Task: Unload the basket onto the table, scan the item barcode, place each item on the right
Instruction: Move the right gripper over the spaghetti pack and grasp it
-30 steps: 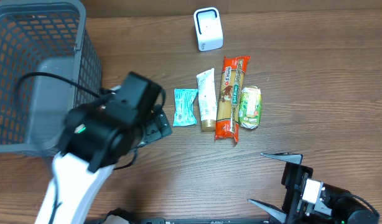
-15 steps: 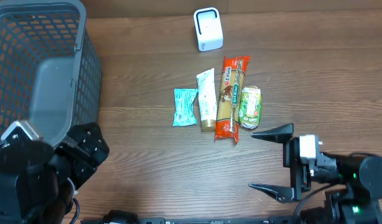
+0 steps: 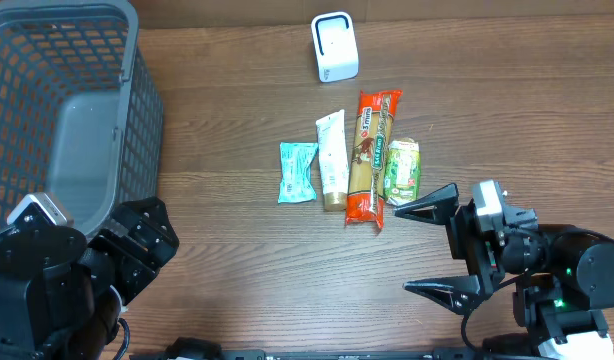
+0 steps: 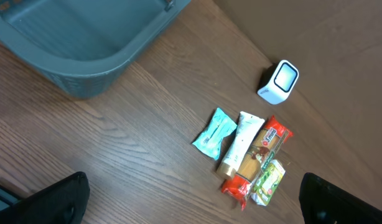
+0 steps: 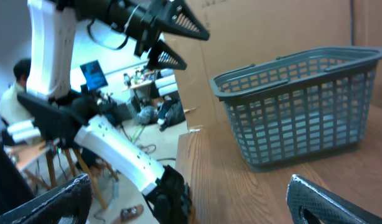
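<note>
While the grey basket point(image 3: 139, 110) fills the left edge, the left gripper point(image 4: 191, 196) hangs below it, jaws spread wide and empty, well apart from the items. At mid-table a teal packet point(image 3: 297, 172), white tube point(image 3: 333, 160), pasta pack point(image 3: 372, 157) and green packet point(image 3: 402, 172) lie side by side, with the white scanner point(image 3: 335, 46) beyond them. The right gripper point(image 3: 432, 248), wide open and empty, is held high above the table.

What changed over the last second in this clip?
The left arm pulled back from beside the teal packet to the near-left corner. The right end effector rose higher above the table, jaws open, nothing held. The white tube, pasta pack, scanner, basket and both packets stayed put.
</note>
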Robot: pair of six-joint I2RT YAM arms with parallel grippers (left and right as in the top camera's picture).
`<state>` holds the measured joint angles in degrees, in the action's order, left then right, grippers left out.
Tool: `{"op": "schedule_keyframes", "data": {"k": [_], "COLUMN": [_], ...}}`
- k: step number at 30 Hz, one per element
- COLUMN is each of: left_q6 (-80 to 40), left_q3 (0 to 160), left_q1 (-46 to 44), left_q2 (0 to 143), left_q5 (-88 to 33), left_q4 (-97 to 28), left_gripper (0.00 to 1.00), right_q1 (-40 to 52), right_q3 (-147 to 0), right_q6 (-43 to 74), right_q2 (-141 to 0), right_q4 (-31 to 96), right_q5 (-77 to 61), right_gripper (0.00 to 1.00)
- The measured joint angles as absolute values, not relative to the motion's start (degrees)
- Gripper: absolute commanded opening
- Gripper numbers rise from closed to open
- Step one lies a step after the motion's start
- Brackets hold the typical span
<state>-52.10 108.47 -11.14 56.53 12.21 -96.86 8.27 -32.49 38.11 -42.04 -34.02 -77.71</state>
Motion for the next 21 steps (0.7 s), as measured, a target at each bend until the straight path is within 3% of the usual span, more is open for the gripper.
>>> {"op": "schedule_keyframes", "data": {"k": [10, 21], "left_q6": [-52.1, -52.07], "left_q3": [108.47, 108.47], "left_q1": [-11.14, -11.14], "left_q2": [56.51, 56.53], "left_q5": [12.21, 12.21], "left_q4": [-96.86, -96.86], "left_gripper": [1.0, 0.99], "right_q1": [5.61, 7.7], "right_q3": [-37.5, -66.52], "right_q6": [41.71, 20.91], "right_q2": [-48.77, -65.36], "right_q4": [-20.01, 44.88], "right_q5": [-67.7, -31.64], "right_gripper": [1.0, 1.0]}}
